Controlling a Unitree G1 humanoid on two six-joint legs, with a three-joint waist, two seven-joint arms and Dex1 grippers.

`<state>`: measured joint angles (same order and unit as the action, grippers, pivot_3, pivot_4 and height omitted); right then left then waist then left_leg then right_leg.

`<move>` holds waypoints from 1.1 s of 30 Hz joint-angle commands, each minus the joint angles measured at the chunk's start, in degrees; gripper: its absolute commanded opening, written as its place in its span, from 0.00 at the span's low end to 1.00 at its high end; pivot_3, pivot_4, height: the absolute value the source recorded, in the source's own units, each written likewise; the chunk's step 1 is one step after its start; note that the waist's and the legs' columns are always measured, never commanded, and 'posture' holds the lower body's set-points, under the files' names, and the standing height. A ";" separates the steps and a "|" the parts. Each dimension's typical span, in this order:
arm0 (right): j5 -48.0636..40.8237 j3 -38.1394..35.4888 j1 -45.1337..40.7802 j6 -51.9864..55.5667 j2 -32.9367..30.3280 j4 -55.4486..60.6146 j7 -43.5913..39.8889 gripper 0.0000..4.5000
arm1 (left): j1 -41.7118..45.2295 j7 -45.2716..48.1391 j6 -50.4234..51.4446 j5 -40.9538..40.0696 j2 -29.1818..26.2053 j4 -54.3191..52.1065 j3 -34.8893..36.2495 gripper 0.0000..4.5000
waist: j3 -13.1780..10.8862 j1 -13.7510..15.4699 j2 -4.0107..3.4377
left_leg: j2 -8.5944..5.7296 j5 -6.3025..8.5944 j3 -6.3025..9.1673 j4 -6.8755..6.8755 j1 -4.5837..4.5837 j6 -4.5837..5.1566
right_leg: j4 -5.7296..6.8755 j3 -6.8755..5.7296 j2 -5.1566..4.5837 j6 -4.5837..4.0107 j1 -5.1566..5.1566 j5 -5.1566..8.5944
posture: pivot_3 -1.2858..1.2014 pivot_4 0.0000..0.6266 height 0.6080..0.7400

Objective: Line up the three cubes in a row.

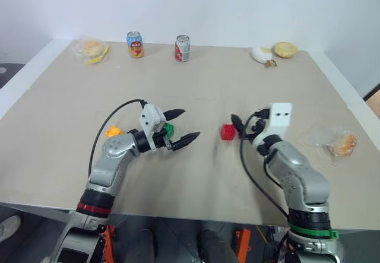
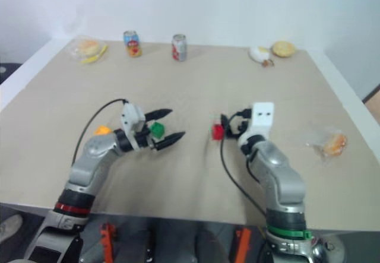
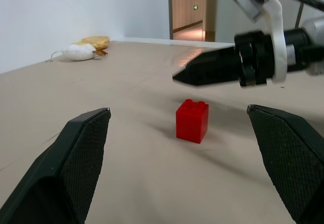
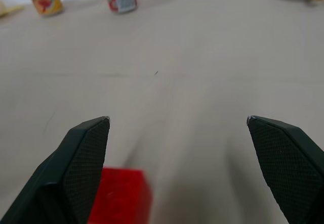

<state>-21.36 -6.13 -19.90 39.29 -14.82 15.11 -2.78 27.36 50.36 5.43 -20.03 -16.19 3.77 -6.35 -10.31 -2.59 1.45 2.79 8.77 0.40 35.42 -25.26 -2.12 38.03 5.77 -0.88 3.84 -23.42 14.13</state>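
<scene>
So far your cubes are not in a neat row: yellow (image 1: 114, 132) sits left, green (image 1: 169, 129) centre, red (image 1: 227, 132) well apart to the right. Both the left gripper (image 1: 184, 125) and right gripper (image 1: 238, 126) are spread, holding nothing. You still need to close the gaps.

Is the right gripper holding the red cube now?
No, the red cube stands free on the table, and the right gripper is open beside it.

Bright even indoor light, soft shadows, right eye view slightly blurred
</scene>
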 commanded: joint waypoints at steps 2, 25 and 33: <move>2.81 2.20 -0.38 1.18 2.36 2.19 2.58 1.00 | 0.66 -0.49 -0.17 -0.61 0.05 -2.59 0.84 1.00 | 0.00 -0.06 0.00 | 0.01 0.00 0.00 0.00 0.01 0.00 | 0.00 0.01 0.01 -0.01 0.00 0.00 | 0.52 0.24 0.95; 5.99 1.54 -0.73 6.42 6.96 2.75 3.24 0.28 | 1.74 -0.29 0.35 -1.11 -0.26 -3.22 0.77 1.00 | 0.00 -0.13 0.00 | 0.02 0.00 -0.01 -0.02 0.01 0.00 | 0.00 0.00 0.02 -0.01 -0.01 0.00 | 0.52 0.24 0.95; -4.63 4.92 -0.71 -5.59 -19.27 1.11 -42.67 0.28 | -2.03 9.58 2.86 -4.64 -7.75 -8.07 0.42 1.00 | -0.05 -0.16 0.01 | 0.01 0.01 -0.05 -0.06 0.05 0.00 | -0.02 0.02 -0.01 -0.02 0.00 0.07 | 0.52 0.24 0.95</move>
<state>-23.43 -2.17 -20.50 37.40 -32.15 14.67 -35.02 25.87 57.44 8.00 -23.17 -22.85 -1.62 -6.38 -10.36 -2.75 1.46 2.81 8.80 0.35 35.32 -25.17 -2.12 38.00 5.79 -0.88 3.77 -23.43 14.25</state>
